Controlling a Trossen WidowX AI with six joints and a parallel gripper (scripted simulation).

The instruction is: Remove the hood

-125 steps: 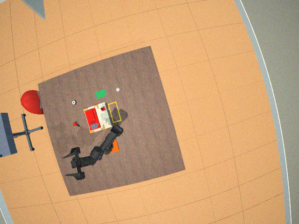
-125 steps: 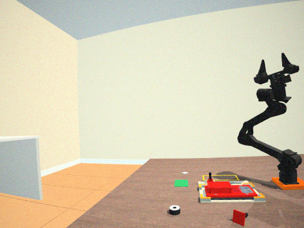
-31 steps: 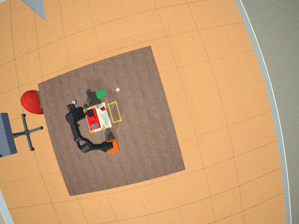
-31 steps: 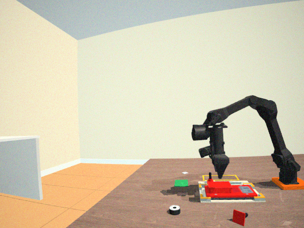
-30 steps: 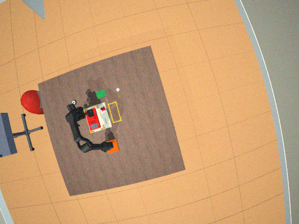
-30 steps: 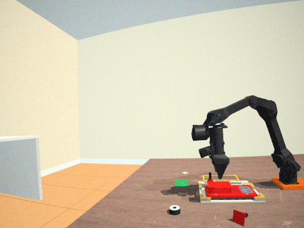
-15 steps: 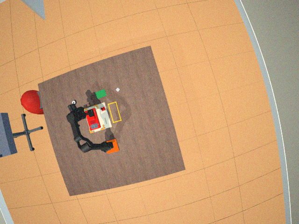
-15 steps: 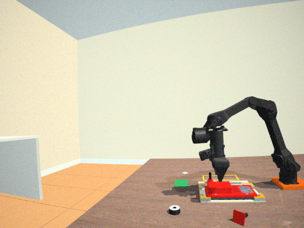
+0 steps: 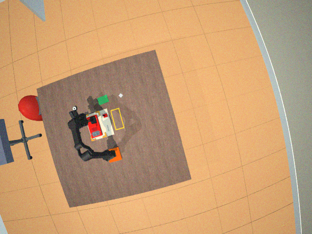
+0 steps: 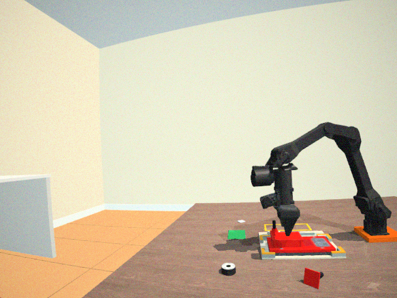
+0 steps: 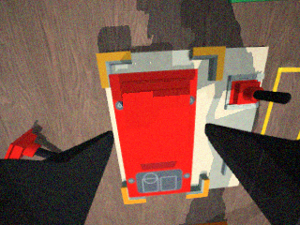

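The red toy car sits among yellow corner pieces on a whitish tray. A raised red block is on one end; I cannot tell where the hood's edges are. A small red piece with a black peg stands in a holder on the tray. My gripper is open and empty, fingers pointing down, low over the car with one finger on each side in the wrist view. Contact cannot be told. The yellow outline of the marked area lies beside the tray, with nothing inside.
A loose red plate with a black peg lies on the other side of the car. A black-and-white wheel, a green square and a small white piece lie around.
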